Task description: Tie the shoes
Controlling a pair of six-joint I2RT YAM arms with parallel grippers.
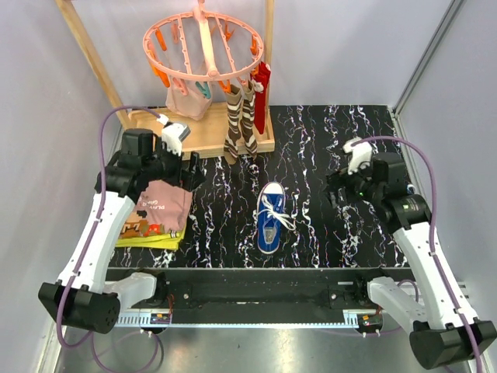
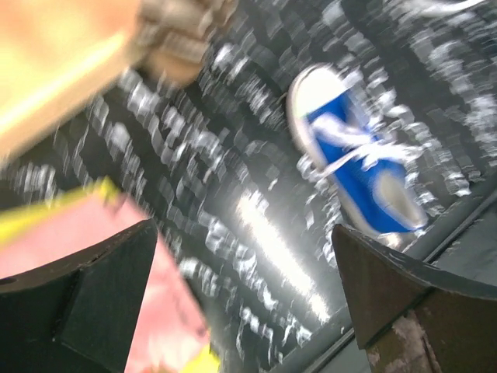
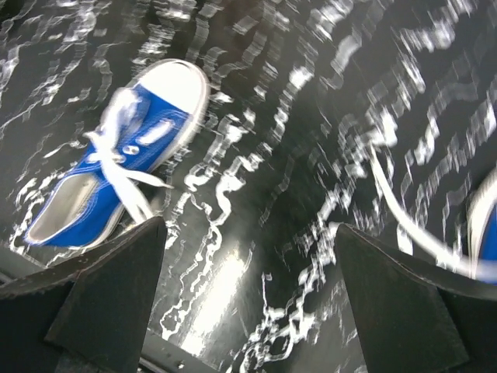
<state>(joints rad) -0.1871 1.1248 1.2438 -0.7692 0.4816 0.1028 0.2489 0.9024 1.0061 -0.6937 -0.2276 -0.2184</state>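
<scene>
The left gripper [image 2: 245, 268] and right gripper [image 3: 248, 252] hang open and empty. The blue sneaker [image 1: 269, 217] lies on the marbled table [image 1: 334, 241] between them, its laces [image 3: 128, 177] loose. Pinch one lace end per gripper, near its tip. A second sneaker [image 3: 487, 225] probably lies by the right gripper.

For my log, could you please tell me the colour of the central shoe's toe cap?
The toe cap is white, clearest in right wrist view.

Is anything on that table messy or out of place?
Yes: the blue shoe mid-table lies with its white laces undone and sprawling onto the tabletop. A second shoe peeks in at the right wrist view's edge, one lace trailing loose.
</scene>
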